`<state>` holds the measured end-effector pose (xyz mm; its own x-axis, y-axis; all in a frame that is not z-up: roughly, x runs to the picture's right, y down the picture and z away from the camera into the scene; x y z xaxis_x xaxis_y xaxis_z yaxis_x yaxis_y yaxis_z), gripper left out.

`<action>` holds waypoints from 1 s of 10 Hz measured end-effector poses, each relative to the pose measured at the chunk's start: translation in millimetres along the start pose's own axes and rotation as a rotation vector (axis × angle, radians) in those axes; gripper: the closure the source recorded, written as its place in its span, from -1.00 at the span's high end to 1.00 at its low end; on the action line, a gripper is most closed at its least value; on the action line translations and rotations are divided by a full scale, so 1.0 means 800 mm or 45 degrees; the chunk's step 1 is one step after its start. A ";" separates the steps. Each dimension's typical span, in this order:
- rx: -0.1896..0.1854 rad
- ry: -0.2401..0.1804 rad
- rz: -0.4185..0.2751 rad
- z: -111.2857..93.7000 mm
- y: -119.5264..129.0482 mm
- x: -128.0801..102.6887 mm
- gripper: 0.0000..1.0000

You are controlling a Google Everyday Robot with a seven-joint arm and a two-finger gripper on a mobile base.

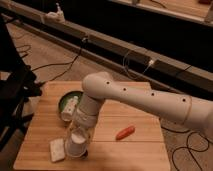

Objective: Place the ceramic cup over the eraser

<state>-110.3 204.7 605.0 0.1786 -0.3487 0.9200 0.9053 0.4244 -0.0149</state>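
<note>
My gripper point(78, 142) reaches down over the front left of the wooden table point(135, 152), at the end of the white arm point(145, 100) that comes in from the right. It is opening to let go of the ceramic cup point(77, 142), a small plain white cup low down, at or just above the tabletop. The cup sits right beside the flat white pad point(56, 149). The black eraser is partly hidden behind the cup and gripper.
A green plate point(63, 99) with a white bottle-shaped object point(70, 107) lies at the back left of the table. An orange carrot-like piece point(125, 132) lies to the right of the gripper. A black chair point(14, 95) stands left of the table; cables lie on the floor.
</note>
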 end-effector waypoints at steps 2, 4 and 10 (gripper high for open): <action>-0.016 -0.001 0.035 0.011 0.007 0.013 -0.03; -0.034 0.002 0.081 0.020 0.018 0.028 0.35; -0.059 -0.067 0.126 0.050 0.025 0.036 0.60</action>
<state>-102.4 236.3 646.9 0.2483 -0.2623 0.9325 0.9015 0.4148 -0.1234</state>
